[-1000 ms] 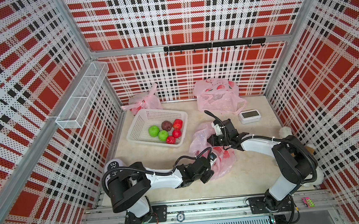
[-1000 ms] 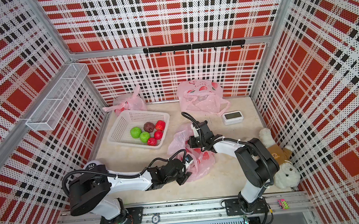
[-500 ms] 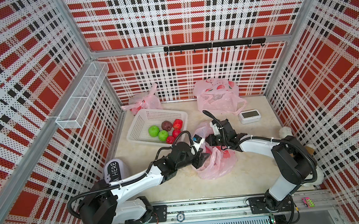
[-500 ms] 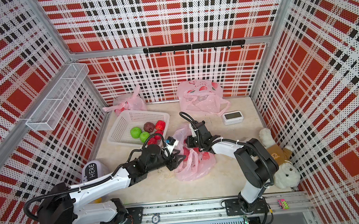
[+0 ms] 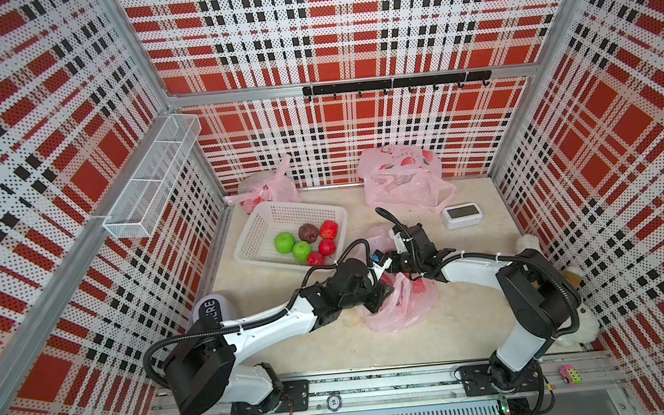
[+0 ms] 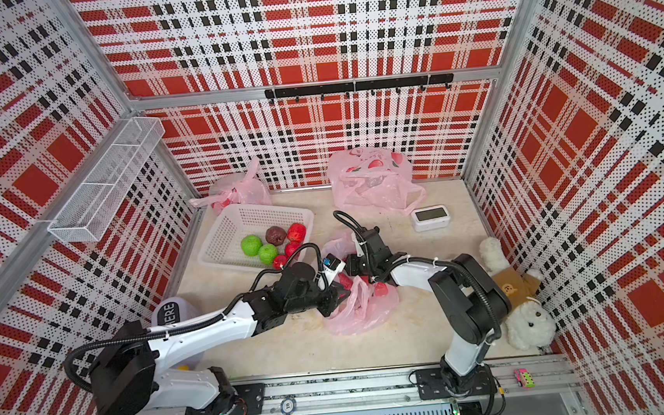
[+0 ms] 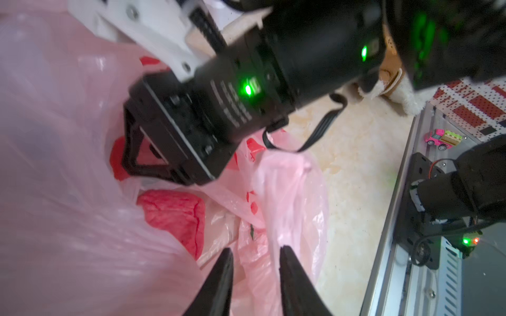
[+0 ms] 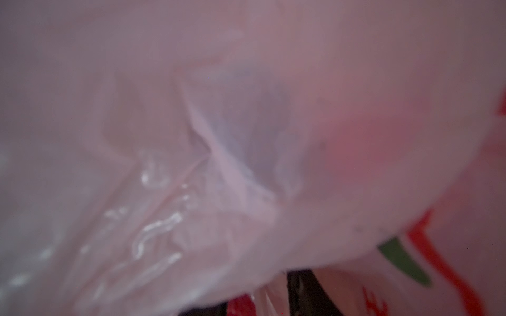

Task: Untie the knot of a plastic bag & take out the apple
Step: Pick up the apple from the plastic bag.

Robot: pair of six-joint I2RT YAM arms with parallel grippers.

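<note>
A: Plaid walls [image 5: 329, 34], beige counter [image 5: 473, 327]. Bag [image 5: 407, 308] mid-counter, both arms on it. Why?
B: Guess: each takes a side to hold the mouth wide for the reach-in. Left pincer [image 7: 256, 249] is part open, straddling a fold of film, not clamped. Right pincer [image 5: 387, 270] is buried in the bag; can't tell its gap.
A: Apple?
B: Inside. Left wrist shows a red lump, likely the apple [image 7: 175, 216]; top views barely do. Right wrist: just film. No knot visible.

- Beige marbled tabletop [image 5: 473, 327] carries everything.
- White basket [image 5: 258, 232], back left (fruit [image 5: 284, 242] inside).
- Pink bag [image 5: 407, 312] mid-table; second bag [image 5: 264, 187] and third bag [image 5: 401, 182] against the rear wall.
- White timer [image 5: 462, 214]; plush dog [image 6: 527, 318], right edge.
</note>
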